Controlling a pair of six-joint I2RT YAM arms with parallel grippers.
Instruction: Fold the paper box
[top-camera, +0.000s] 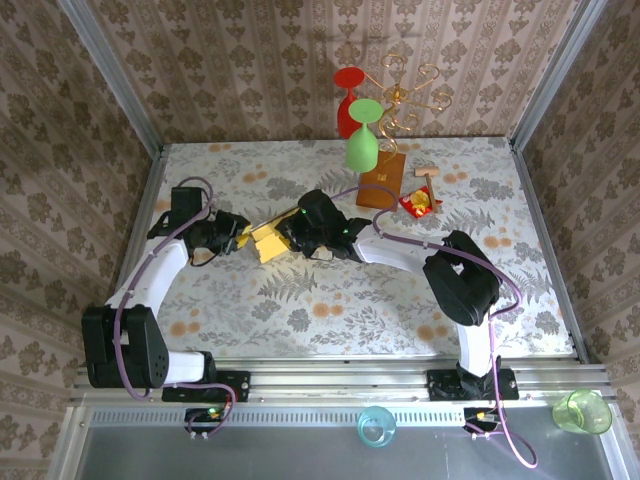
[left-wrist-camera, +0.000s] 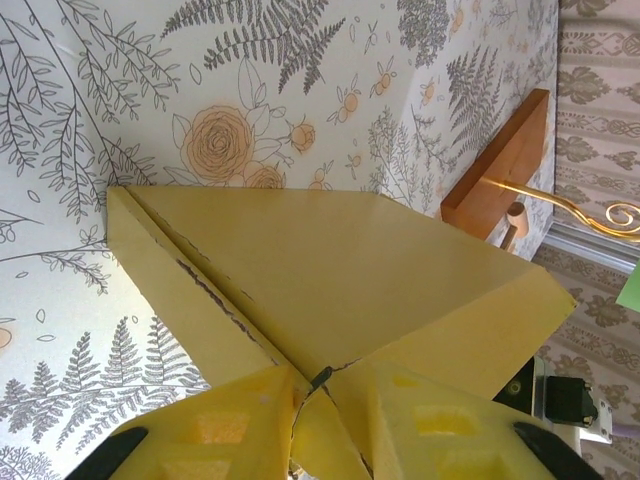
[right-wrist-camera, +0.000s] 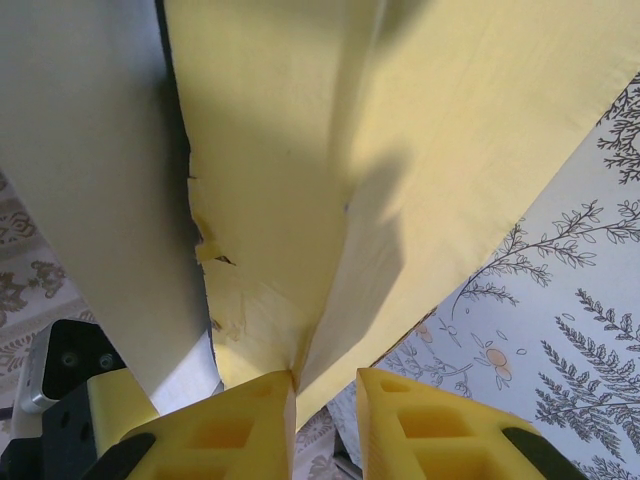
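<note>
Box status: paper box (top-camera: 268, 241) sits mid-table, lifted off the floral table (top-camera: 300, 310) and held between the two arms, with the left gripper (top-camera: 240, 236) on its left side and the right gripper (top-camera: 292, 234) on its right. In the left wrist view, the left gripper (left-wrist-camera: 312, 385) is partly open around a corner where the creases meet; the mustard panels (left-wrist-camera: 350, 270) fan out above it, and the crease edge looks frayed. In the right wrist view, the right gripper (right-wrist-camera: 325, 385) is at a narrow gap with a yellow panel (right-wrist-camera: 400, 150) pinched between the fingers; the white inner side (right-wrist-camera: 80, 180) is to the left, and there are small tears along the fold. Wooden block (top-camera: 382, 186) with gold wire stand (top-camera: 405, 95) is behind the box and apart from it. The red-yellow packet (top-camera: 420, 203) is just right of the block.
</note>
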